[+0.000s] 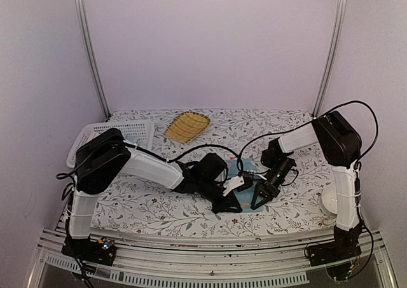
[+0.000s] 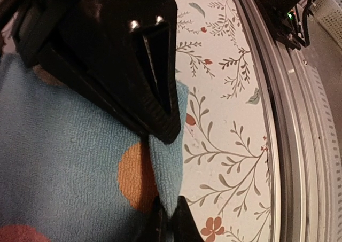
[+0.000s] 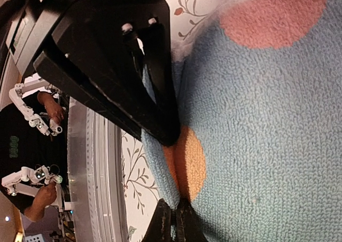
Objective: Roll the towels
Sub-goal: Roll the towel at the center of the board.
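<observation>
Closed left gripper (image 2: 166, 170) and right gripper (image 3: 172, 172) pinch the printed towel (image 2: 64, 162) at its near-edge hem, seemingly to start rolling.

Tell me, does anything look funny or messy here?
Nothing is spilled or broken. The only odd bit is the printed towel: its near edge is not flat but creased up, pinched by the left gripper and the right gripper. The yellow tray lies at the back.
</observation>
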